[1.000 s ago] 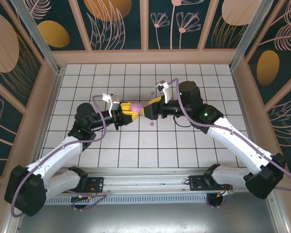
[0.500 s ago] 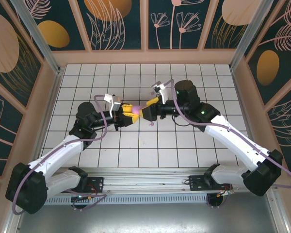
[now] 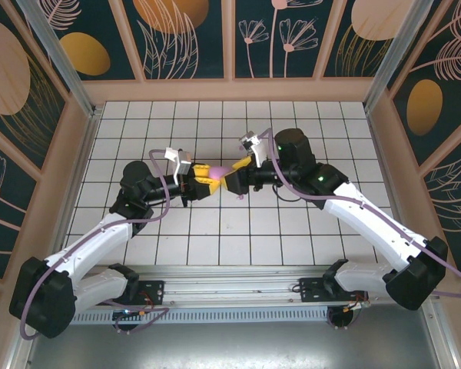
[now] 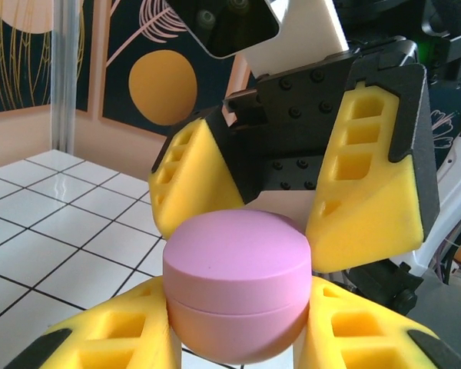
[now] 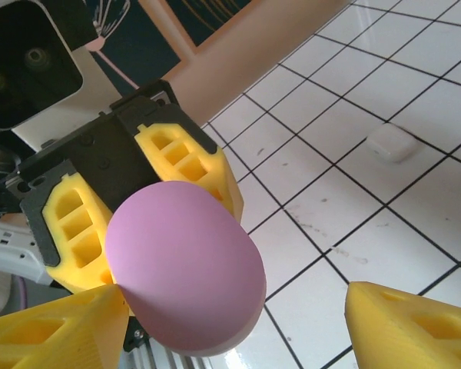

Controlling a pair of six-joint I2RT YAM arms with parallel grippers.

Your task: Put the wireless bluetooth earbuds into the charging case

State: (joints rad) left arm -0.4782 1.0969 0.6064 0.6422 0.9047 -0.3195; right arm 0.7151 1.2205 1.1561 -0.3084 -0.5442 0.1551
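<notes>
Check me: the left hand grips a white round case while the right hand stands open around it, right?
The case is lilac, not white, as the left wrist view shows. The left hand does grip it, the right hand open around it.

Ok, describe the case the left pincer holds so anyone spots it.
Start at the middle of the white tiled table. There the left pincer clamps the lilac charging case: a smooth round puck with a seam around its waist, pale purple against the yellow fingers.
</notes>
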